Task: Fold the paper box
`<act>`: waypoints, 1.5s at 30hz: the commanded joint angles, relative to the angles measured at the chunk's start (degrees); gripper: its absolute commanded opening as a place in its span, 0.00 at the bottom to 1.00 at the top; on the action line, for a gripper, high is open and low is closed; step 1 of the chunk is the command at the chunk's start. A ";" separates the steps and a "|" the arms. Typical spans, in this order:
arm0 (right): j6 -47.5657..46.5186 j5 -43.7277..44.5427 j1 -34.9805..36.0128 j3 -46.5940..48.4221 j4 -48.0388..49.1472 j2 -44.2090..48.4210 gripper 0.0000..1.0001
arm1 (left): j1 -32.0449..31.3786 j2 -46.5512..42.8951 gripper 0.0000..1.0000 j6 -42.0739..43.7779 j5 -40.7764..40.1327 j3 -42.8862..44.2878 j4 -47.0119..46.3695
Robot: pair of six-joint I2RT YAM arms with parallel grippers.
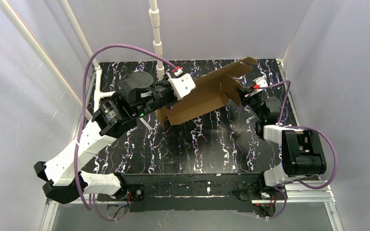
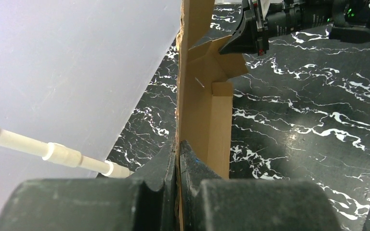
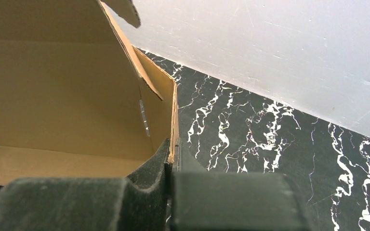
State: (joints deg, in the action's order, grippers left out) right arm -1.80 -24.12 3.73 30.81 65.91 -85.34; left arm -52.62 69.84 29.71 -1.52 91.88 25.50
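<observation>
The paper box point(image 1: 204, 96) is a brown cardboard sheet, partly folded, held up off the black marbled table between both arms at the back. My left gripper point(image 1: 189, 91) is shut on its long back wall; in the left wrist view the cardboard edge point(image 2: 192, 91) runs straight up from between the pinching fingers point(image 2: 166, 159). My right gripper point(image 1: 240, 94) is shut on the box's right end. In the right wrist view the box's inside point(image 3: 62, 91) opens to the left and a side wall's edge point(image 3: 173, 120) sits between the jaws. A flap point(image 1: 245, 62) sticks up at the far right.
White PVC pipes point(image 1: 156, 33) stand at the back and left of the table point(image 1: 197, 149). White walls enclose the table on three sides. The right arm's black wrist point(image 2: 270, 24) shows across the box in the left wrist view.
</observation>
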 commanded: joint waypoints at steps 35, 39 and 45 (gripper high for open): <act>-0.20 -6.34 -0.66 -2.51 4.50 -0.91 0.01 | 5.90 6.10 0.00 -9.71 -4.30 7.08 6.53; 1.18 -7.96 -0.56 -2.68 4.49 -1.43 0.01 | 5.93 6.28 0.00 -10.10 -3.87 6.68 6.23; 2.84 -10.95 -0.56 -2.68 3.40 -1.12 0.01 | 5.95 6.22 0.00 -10.33 -3.26 5.69 5.88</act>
State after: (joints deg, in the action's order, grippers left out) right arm -0.60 -31.59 3.38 28.27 67.07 -86.61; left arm -47.03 76.42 20.40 -3.70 98.35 32.16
